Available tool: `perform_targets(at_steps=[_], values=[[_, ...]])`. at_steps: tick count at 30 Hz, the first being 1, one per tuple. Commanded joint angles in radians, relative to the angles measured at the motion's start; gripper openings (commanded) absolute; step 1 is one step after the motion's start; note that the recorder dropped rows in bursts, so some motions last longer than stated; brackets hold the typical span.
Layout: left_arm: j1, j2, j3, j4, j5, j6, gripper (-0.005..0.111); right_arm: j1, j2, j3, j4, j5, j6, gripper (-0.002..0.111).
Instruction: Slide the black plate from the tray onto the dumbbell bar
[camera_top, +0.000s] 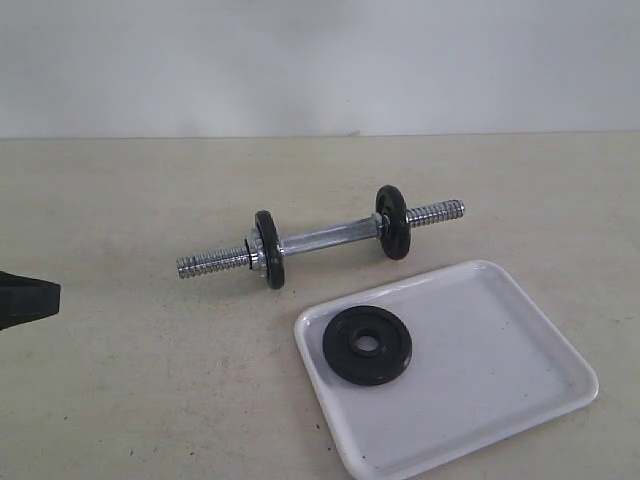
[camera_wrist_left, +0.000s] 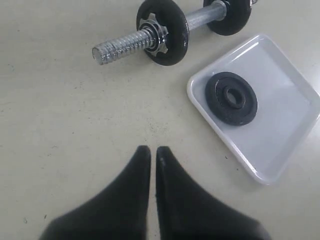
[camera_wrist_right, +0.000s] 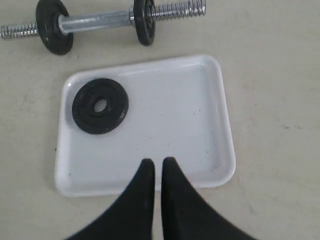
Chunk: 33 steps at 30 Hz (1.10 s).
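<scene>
So the left hand (camera_wrist_left: 152, 150) hangs pinched together over the tabletop (camera_wrist_left: 60, 115), the right hand (camera_wrist_right: 157, 162) likewise aimed at the tray (camera_wrist_right: 175, 115), with the black plate (camera_wrist_right: 100, 105) flat in its corner near the dumbbell bar (camera_wrist_right: 95, 21).

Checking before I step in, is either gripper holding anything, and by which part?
Nothing is held. The left gripper and right gripper are shut and empty; the black plate lies flat in the tray.
</scene>
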Motion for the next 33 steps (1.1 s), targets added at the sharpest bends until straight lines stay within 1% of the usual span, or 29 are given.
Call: perform_targets(at_steps=[1,3,5,10,13,15,17,20,22,23,25,28,30,31,33], values=[[-0.001,0.002,0.004,-0.015,-0.02,0.013,0.004,0.001,-0.04,0.067,0.051,-0.206,-0.057,0.0],[-0.001,0.002,0.004,-0.015,-0.023,0.013,0.004,0.001,-0.051,0.105,0.053,-0.285,-0.06,0.0],[-0.001,0.002,0.004,-0.013,-0.025,0.013,0.004,0.001,-0.058,0.121,0.053,-0.311,-0.068,0.0],[-0.001,0.002,0.004,-0.014,-0.022,0.013,0.004,0.001,-0.058,0.127,0.053,-0.3,-0.1,0.0],[-0.001,0.002,0.004,-0.051,-0.008,0.013,0.004,0.001,-0.058,0.127,0.053,-0.3,-0.102,0.0],[-0.001,0.002,0.002,-0.066,0.047,0.085,0.004,0.001,-0.058,0.127,0.053,-0.3,-0.102,0.0],[-0.001,0.002,0.002,-0.093,0.101,0.216,0.004,0.001,-0.058,0.127,0.061,-0.3,-0.102,0.0],[-0.001,0.002,0.002,-0.211,0.108,0.343,0.004,0.001,-0.058,0.127,0.074,-0.3,-0.102,0.0],[-0.001,0.002,-0.005,-0.288,0.167,0.529,0.004,0.001,-0.058,0.127,0.074,-0.3,-0.102,0.0],[-0.001,0.006,-0.01,-0.302,0.199,0.586,0.004,0.001,-0.058,0.127,0.074,-0.3,-0.102,0.0],[-0.001,0.02,-0.06,-0.332,0.287,0.683,0.004,0.001,-0.058,0.127,0.09,-0.3,-0.102,0.0],[-0.001,0.041,-0.146,-0.34,0.298,0.686,0.004,0.001,-0.058,0.127,0.098,-0.298,-0.102,0.0],[-0.014,0.061,-0.212,-0.348,0.265,0.686,0.004,0.001,-0.058,0.127,0.098,-0.292,-0.102,0.0],[-0.045,0.077,-0.253,-0.349,0.209,0.686,0.004,0.001,-0.058,0.127,0.103,-0.291,-0.102,0.0],[-0.083,0.097,-0.297,-0.347,0.145,0.686,0.004,0.001,-0.058,0.127,0.106,-0.29,-0.102,0.0]])
